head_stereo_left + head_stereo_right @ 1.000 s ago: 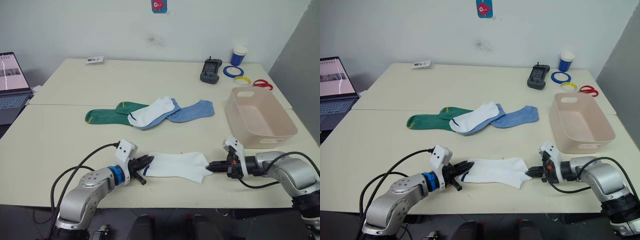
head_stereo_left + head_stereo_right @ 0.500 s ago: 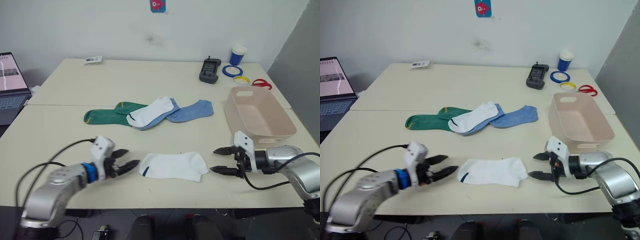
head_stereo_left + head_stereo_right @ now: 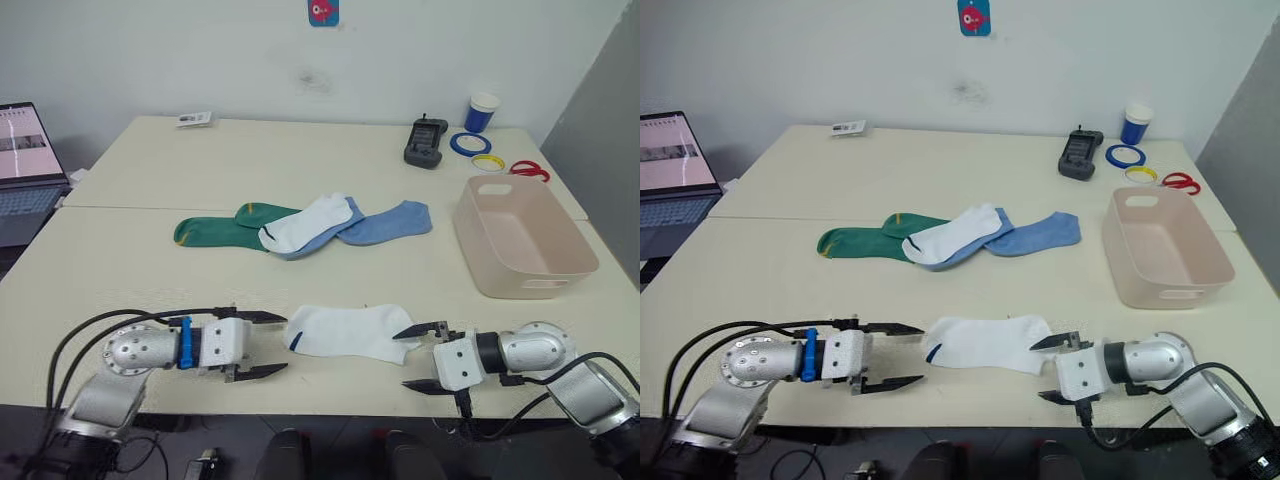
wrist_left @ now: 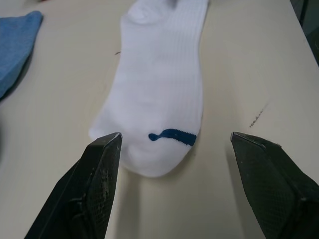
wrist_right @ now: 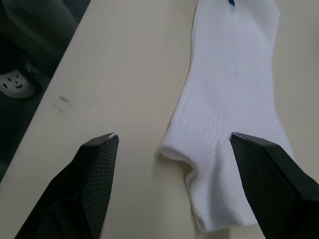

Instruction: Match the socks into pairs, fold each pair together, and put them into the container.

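One white sock (image 3: pixel 350 332) with a small dark mark lies flat near the table's front edge. My left gripper (image 3: pixel 276 343) stands open just off its marked end, touching nothing. My right gripper (image 3: pixel 402 360) is open at the other end, one finger over the sock's edge, holding nothing. In the left wrist view the same sock (image 4: pixel 159 84) lies ahead between the spread fingers. Farther back is a loose pile: green socks (image 3: pixel 215 232), another white sock (image 3: pixel 305 222) and light blue socks (image 3: pixel 385 222), overlapping. The pink container (image 3: pixel 540 285) stands empty at the right.
A laptop (image 3: pixel 25 160) sits at the far left. At the back right are a black device (image 3: pixel 424 142), a blue cup (image 3: pixel 481 112), tape rings (image 3: pixel 468 143) and scissors (image 3: pixel 528 170). A small card (image 3: pixel 195 119) lies at the back.
Both grippers opened and let go of the white sock's ends, then drew back a little. The sock now lies flat on the table.
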Robot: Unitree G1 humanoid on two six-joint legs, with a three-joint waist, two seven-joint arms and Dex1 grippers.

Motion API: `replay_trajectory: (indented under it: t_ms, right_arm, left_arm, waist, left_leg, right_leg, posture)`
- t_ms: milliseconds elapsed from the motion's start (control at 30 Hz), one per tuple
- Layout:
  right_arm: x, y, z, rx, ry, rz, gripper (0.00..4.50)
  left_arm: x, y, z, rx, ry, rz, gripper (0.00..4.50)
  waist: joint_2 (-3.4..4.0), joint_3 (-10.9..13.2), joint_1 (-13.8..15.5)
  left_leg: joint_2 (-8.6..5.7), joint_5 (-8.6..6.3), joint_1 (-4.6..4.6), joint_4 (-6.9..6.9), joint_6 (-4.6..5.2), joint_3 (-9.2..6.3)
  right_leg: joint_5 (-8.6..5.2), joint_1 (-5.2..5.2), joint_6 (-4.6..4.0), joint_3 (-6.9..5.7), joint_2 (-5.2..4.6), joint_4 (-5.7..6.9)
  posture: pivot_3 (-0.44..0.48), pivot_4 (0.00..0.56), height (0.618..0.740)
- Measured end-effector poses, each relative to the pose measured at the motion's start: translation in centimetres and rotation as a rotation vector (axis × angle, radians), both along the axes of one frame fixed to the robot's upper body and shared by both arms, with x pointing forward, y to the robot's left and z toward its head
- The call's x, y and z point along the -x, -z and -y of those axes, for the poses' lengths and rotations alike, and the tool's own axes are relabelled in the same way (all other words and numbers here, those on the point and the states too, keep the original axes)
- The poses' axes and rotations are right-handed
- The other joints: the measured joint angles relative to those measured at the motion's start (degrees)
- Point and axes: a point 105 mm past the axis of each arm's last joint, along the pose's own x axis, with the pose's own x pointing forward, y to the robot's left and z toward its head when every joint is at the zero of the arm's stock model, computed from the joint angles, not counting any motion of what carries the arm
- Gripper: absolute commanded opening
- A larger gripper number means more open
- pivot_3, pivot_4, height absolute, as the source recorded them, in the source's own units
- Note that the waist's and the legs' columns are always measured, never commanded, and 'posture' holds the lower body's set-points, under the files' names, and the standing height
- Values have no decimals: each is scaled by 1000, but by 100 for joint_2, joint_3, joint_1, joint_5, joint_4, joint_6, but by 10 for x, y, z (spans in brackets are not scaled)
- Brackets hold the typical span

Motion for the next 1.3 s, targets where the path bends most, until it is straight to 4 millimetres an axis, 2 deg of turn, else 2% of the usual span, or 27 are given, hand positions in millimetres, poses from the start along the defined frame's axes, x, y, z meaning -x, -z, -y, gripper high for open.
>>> replay_trajectory:
  t_ms: [67,100,167,433,500,533,667,800,967,1067,1100,1200,1300]
  right_arm:
    - [-3,-1,-3,0,-13,27,3820]
    - [-5,0,-4,0,-18,40,3436]
    - [-9,0,-5,-2,-22,54,2903]
    - [-14,4,-3,14,-15,62,31]
    - [-14,2,-5,8,-18,66,0]
    - [-15,1,-5,9,-20,69,0]
    - [-17,-5,-7,5,-35,79,0]
    - [-6,-11,-11,-19,-66,10,0]
    - [29,-23,-11,-82,-102,-243,0]
    - [44,-39,-8,-127,-82,-401,0]
    - [46,-41,-8,-138,-79,-424,0]
    - [55,-55,-16,-225,-57,-580,0]
    - [53,-59,-18,-276,10,-694,0]
  left_arm:
    - [-2,6,3,-23,19,21,3615]
    - [-3,8,3,-34,30,35,3657]
    - [-6,7,5,-51,51,77,3271]
    - [-12,13,10,-47,58,109,779]
    - [-11,15,9,-48,62,104,99]
    - [-11,16,9,-48,61,102,19]
    - [-10,15,9,-40,61,97,19]
    - [1,7,13,10,79,28,19]
    - [31,-15,19,89,117,-194,19]
    - [54,-21,16,47,144,-341,19]
    - [56,-22,16,47,142,-363,19]
    - [74,-25,16,61,109,-578,19]
    - [74,-27,18,94,59,-679,19]
  waist:
    - [-1,-1,-33]
    - [-1,-1,-35]
    - [2,-4,-31]
    - [9,-8,-26]
    - [10,-8,-26]
    - [9,-8,-26]
    - [9,-8,-27]
    - [10,-8,-32]
    - [11,-6,-40]
    - [11,-6,-42]
    - [13,-7,-41]
    - [8,-4,-44]
    - [8,-5,-34]
  left_leg:
    - [2,0,3,0,0,-1]
    - [2,0,5,-1,0,-3]
    - [6,0,7,0,0,-5]
    - [6,0,6,1,0,-3]
    - [6,0,6,1,0,-3]
    - [7,0,6,1,0,-3]
    - [9,0,5,1,0,-4]
    - [13,0,3,1,0,-4]
    - [17,0,3,2,0,-12]
    - [19,0,6,1,0,-14]
    - [19,0,7,0,0,-14]
    - [32,0,5,1,-1,-16]
    - [28,0,6,1,0,-19]
  right_leg:
    - [-1,0,1,-1,4,3]
    - [-1,1,2,-1,6,5]
    - [-1,4,2,-4,5,6]
    - [9,4,-14,-3,0,8]
    - [9,4,-14,-3,1,9]
    - [9,4,-14,-3,1,9]
    - [8,3,-14,-4,1,9]
    - [9,3,-14,-3,-1,8]
    - [8,5,-14,-3,-5,8]
    - [4,8,-8,-4,-5,7]
    - [-4,7,4,-4,-4,7]
    - [-7,9,7,-2,-3,4]
    - [-8,11,9,-5,8,2]
  posture:
    - [0,150,740]
    - [0,150,740]
    - [0,150,740]
    - [0,150,740]
    - [0,150,740]
    - [0,150,740]
    - [0,150,740]
    - [0,150,740]
    - [0,150,740]
    - [0,150,740]
    - [0,150,740]
    - [0,150,740]
    - [0,150,740]
